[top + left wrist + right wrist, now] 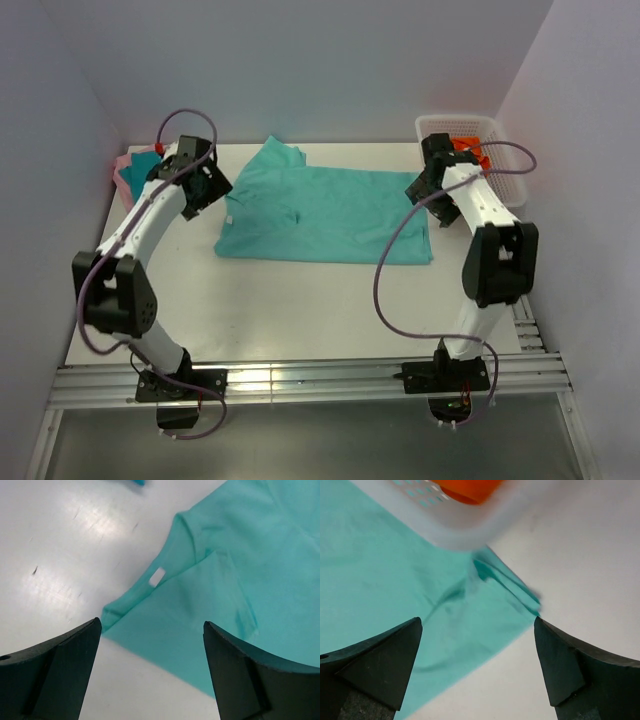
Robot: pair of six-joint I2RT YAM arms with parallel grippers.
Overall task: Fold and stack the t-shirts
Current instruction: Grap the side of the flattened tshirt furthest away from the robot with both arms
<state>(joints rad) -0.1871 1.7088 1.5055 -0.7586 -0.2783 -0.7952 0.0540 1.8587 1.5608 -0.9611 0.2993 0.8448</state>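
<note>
Showed a white table (300, 310) from above, with two arms reaching away from its near edge. Found a pink t-shirt (122, 160) and a darker teal t-shirt (137, 180) bunched together at the back left corner, just left of the left gripper (205, 188). Held that gripper's fingers wide apart, with nothing between them, above the left edge of the mint-green t-shirt (330, 215). Caught, in the left wrist view, a folded corner of this cloth below the open span, with a small white tag (157, 576) just ahead of the fingers. Spread the mint-green t-shirt flat across the middle of the table, reaching from one gripper to the other. Placed the right gripper (425, 188) above the cloth's right edge, fingers likewise parted and gripping nothing, with the cloth's corner beneath and between them. Set a white basket (500, 150) just ahead and to the right of the right gripper, with an orange item (465, 147) inside.
</note>
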